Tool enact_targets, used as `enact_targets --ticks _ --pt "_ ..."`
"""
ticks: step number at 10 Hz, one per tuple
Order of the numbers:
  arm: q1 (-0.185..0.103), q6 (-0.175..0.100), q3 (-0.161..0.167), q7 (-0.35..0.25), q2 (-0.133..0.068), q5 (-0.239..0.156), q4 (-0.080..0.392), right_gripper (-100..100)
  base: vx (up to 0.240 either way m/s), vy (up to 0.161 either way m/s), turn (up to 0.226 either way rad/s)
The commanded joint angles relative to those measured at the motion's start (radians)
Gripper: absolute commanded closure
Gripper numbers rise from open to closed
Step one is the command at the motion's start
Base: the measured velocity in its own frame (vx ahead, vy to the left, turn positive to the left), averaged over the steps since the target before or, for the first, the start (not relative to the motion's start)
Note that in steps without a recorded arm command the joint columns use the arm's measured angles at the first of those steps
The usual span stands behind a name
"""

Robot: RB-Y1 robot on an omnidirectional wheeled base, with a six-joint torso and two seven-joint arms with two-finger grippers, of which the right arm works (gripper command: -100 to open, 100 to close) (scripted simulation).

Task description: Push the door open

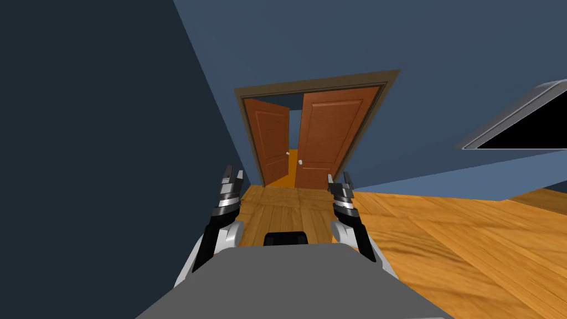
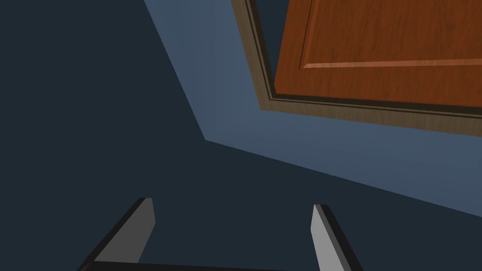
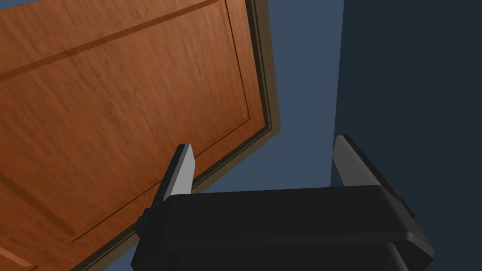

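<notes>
Door: brown wood double door in blue wall, straight ahead, well apart from both grippers; long axis upright, faces turned toward me.
Left leaf: stood ajar, swung away from me; gap btwn leaves.
Right leaf: looked flush in frame; knob by its inner edge.
L gripper: raised in front, fingers spread, holding nothing.
R gripper: same, fingers apart, nothing held.
Head view gave: whole doorway, gap, wood floor.
Wrist views gave: wood grain, panel moulding, frame corners; left wrist's leaf probably the left one, hard to tell.
</notes>
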Motion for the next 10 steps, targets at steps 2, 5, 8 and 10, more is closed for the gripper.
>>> enact_targets --ticks 2,5,8,10 --pt "-0.02 -0.009 -0.008 -0.047 -0.004 -0.029 0.058 -100 0.092 -0.044 0.14" --pt "-0.043 -0.023 -0.018 -0.104 -0.009 -0.064 0.129 -100 0.079 -0.051 0.142" --pt "-0.068 -0.037 -0.029 -0.163 -0.012 -0.101 0.204 -100 0.086 -0.062 0.141" --pt "-0.085 -0.047 -0.037 -0.206 -0.013 -0.128 0.257 -100 0.087 -0.058 0.178"
